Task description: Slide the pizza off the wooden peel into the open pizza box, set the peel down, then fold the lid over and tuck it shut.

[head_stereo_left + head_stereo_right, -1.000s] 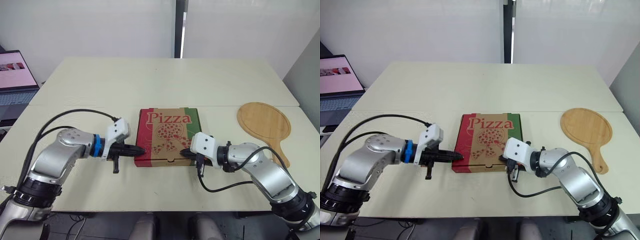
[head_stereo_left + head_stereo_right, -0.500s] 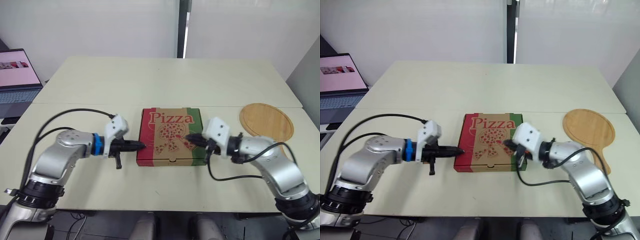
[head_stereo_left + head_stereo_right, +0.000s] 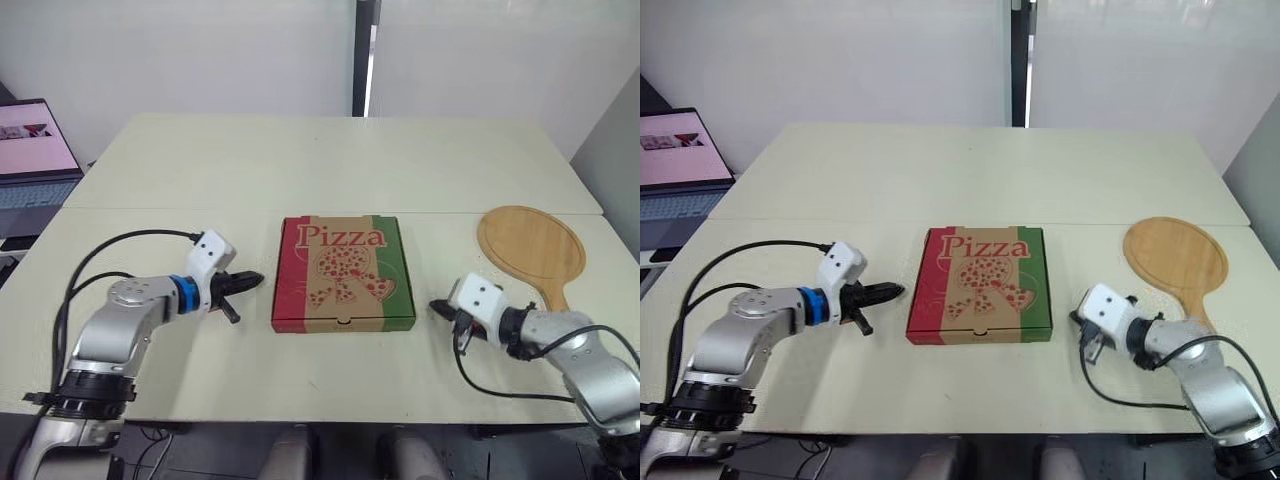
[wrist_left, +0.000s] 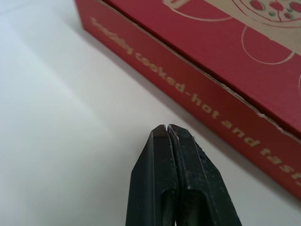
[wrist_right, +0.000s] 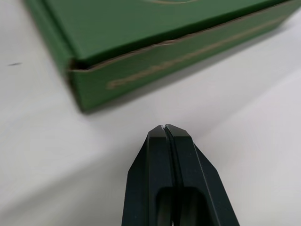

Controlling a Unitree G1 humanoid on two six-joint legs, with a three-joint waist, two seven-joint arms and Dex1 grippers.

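Observation:
The pizza box (image 3: pixel 343 272) lies closed on the table, its lid printed "Pizza" with a red left side (image 4: pixel 221 113) and a green right side (image 5: pixel 155 66). The wooden peel (image 3: pixel 532 247) rests bare on the table to the box's right. My left gripper (image 3: pixel 257 278) is shut with nothing in it, a short way off the box's left side. My right gripper (image 3: pixel 436 305) is shut and empty too, a little off the box's right front corner. Both sets of fingers (image 4: pixel 168 136) (image 5: pixel 163 128) point at the box without touching it.
An open laptop (image 3: pixel 35 160) stands at the far left on a neighbouring surface. The table's seam (image 3: pixel 160 208) runs across behind the box. Black cables (image 3: pixel 140 240) loop from both wrists over the tabletop.
Both grippers have drawn back from the box, the left one to the left and the right one off the lid toward the front right. The box stays closed.

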